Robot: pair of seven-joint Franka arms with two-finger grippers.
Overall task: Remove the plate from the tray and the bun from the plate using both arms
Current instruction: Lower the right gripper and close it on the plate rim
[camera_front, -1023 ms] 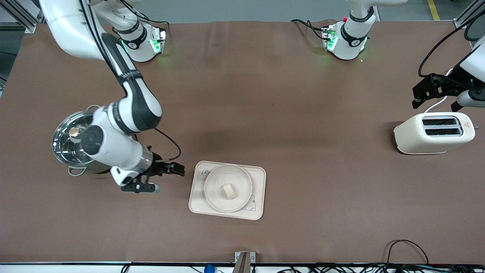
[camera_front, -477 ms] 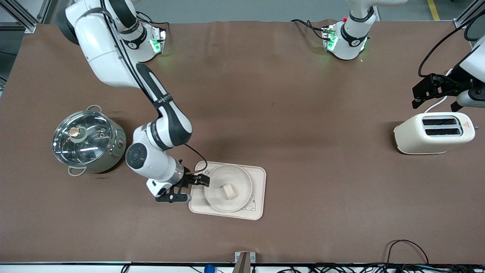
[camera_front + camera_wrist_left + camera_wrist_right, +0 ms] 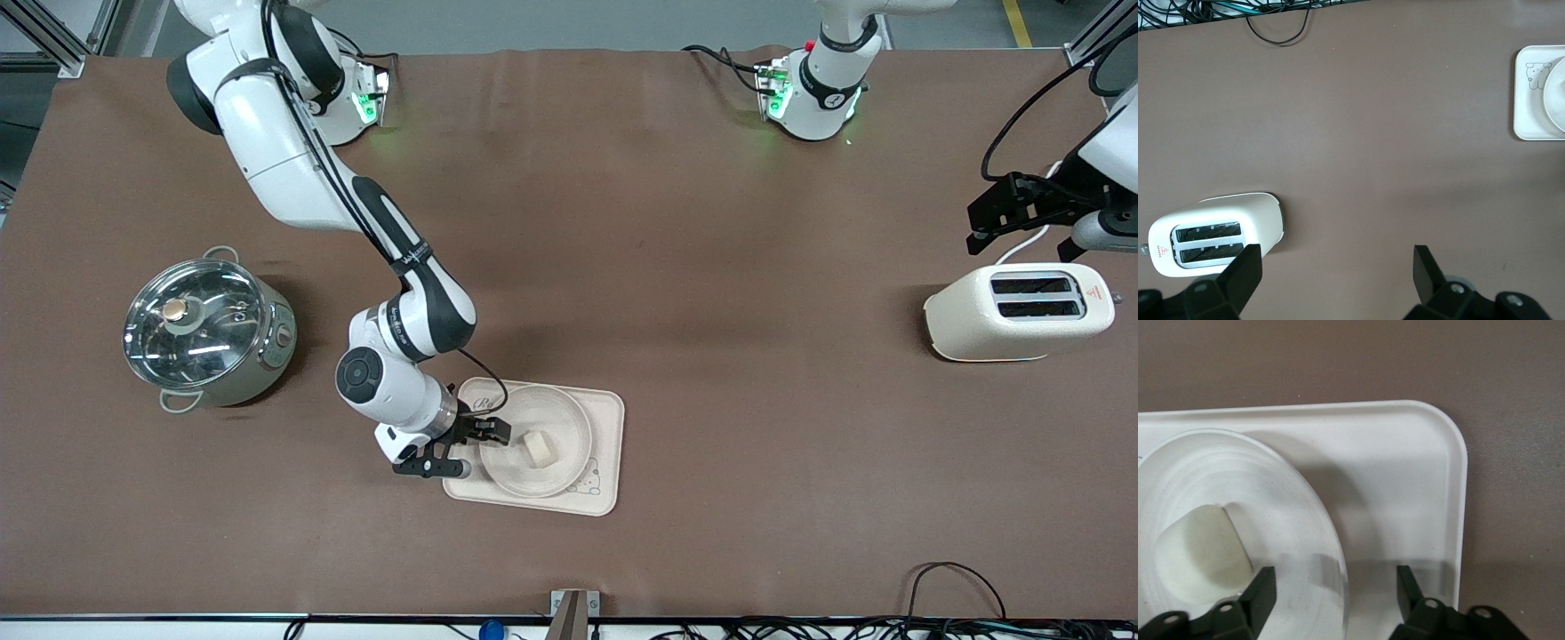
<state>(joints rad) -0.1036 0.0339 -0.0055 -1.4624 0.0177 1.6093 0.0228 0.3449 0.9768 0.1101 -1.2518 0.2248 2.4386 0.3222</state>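
Front view: cream bun on plate.

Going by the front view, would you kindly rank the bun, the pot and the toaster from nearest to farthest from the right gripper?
1. Bun: on the plate, beside the right gripper.
2. Pot: toward the right arm's end.
3. Toaster: toward the left arm's end.

A brown table stands on what seems grey floor.

White arms, black joint bands, black cables.
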